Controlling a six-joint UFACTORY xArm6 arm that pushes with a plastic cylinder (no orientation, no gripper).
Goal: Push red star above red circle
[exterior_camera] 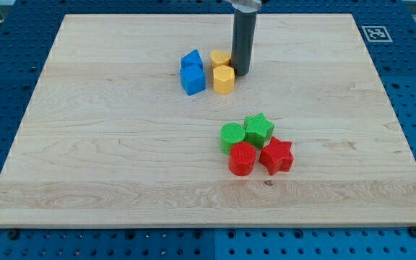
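The red star (277,155) lies right of centre on the wooden board (107,144), touching the right side of the red circle (242,159). A green circle (231,136) and a green star (258,130) sit just above the two red blocks, packed against them. My tip (240,73) is near the view's top, well above this cluster. It stands just right of a yellow block (224,79) and beside a second yellow block (220,59).
Two blue blocks (191,72) sit left of the yellow ones, one above the other. A black-and-white marker (375,33) is at the board's top right corner. Blue perforated table surrounds the board.
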